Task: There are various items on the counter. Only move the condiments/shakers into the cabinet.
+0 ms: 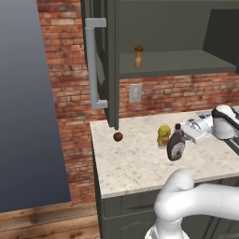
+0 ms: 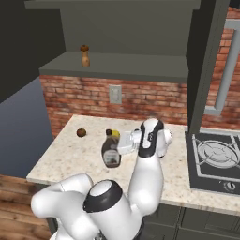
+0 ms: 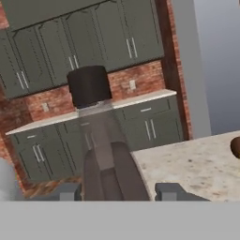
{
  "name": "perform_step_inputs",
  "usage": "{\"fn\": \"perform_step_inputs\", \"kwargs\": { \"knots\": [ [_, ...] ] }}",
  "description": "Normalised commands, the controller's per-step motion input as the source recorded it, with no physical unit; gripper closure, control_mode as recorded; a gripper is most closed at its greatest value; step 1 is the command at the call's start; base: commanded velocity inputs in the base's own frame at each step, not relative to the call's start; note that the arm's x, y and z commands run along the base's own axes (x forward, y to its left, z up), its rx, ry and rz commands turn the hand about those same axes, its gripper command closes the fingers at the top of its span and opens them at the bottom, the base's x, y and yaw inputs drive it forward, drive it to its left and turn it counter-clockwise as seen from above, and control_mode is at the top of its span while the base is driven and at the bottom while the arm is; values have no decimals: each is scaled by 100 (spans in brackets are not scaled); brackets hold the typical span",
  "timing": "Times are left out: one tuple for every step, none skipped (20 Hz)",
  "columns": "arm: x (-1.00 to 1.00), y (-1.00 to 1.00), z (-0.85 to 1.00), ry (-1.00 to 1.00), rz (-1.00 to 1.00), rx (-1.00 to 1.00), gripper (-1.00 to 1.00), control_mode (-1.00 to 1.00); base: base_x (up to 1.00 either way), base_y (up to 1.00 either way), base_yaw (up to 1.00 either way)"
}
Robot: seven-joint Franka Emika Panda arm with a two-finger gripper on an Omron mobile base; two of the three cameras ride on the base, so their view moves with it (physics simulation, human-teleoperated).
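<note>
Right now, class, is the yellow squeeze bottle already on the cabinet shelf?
No, the yellow squeeze bottle stands on the counter; the wooden shaker is on the shelf.

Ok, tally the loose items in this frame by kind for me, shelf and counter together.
Wooden shaker, on the cabinet shelf: 1
Dark bottle, at the gripper: 1
Yellow squeeze bottle, on the counter: 1
Brown ball, on the counter: 1
Total: 4
</note>
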Motion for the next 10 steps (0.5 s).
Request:
{"fn": "perform_step_inputs", "kwargs": {
  "knots": [
    [-73,-5,100,-2,-26,3,100,-100,0,0,0],
    [-74,-3,100,-2,-29,2,100,-100,0,0,0],
    [-76,-1,100,-3,-34,5,100,-100,0,0,0],
    [-82,0,100,-5,-38,9,100,-100,0,0,0],
    [-85,0,100,-9,-42,10,100,-100,0,0,0],
    [-89,0,100,-9,-44,12,100,-100,0,0,0],
    [-92,0,100,-9,-45,14,100,-100,0,0,0],
    [-96,0,99,-10,-49,15,100,-100,0,0,0],
    [-93,0,93,-11,-51,14,100,-100,0,0,0],
    [-91,0,94,-14,-53,13,100,-100,0,0,0]
  ]
}}
